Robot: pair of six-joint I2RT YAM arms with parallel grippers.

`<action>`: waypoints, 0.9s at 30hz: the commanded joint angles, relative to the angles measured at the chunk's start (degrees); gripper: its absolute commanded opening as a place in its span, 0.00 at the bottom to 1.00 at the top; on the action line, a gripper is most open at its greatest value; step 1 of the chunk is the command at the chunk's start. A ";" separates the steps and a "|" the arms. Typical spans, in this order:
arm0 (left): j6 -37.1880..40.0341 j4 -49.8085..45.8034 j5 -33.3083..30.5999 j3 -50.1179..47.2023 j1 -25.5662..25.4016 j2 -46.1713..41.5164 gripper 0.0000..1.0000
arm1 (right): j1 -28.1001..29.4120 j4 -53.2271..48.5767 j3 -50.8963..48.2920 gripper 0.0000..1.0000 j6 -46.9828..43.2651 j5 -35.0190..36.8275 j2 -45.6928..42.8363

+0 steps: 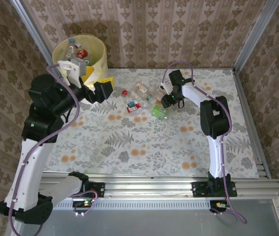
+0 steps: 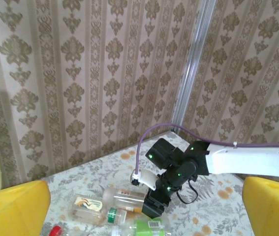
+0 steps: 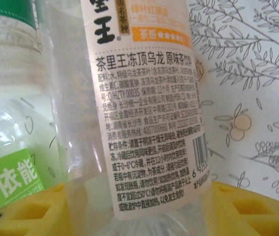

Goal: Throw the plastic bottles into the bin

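We see a metal rail (image 1: pixel 149 188) nearest, w/ both arm bases on it. Past it the table (image 1: pixel 129 147) has a cloth w/ grey leaves & orange flowers, mostly bare. Mid-table lies a small heap of bottles (image 1: pixel 133 105): clear, green & red-label ones. The right gripper (image 1: pixel 163 102) is down in the heap, jaws closed on a clear bottle (image 3: pixel 144 98) w/ a white & orange label. A green-label bottle (image 3: pixel 11 182) lies just beside it. The left gripper (image 1: pixel 105 89) hangs by the bin (image 1: pixel 100 61), jaws wide apart, nothing in them. The bin sits in the far left corner w/ some bottles inside. Brown flower wallpaper (image 1: pixel 178 29) & metal posts (image 1: pixel 257 34) close us in.
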 commanded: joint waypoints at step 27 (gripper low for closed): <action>-21.98 30.89 -4.49 -18.92 -9.11 17.34 1.00 | 7.78 6.84 -14.56 0.29 8.80 6.38 -27.27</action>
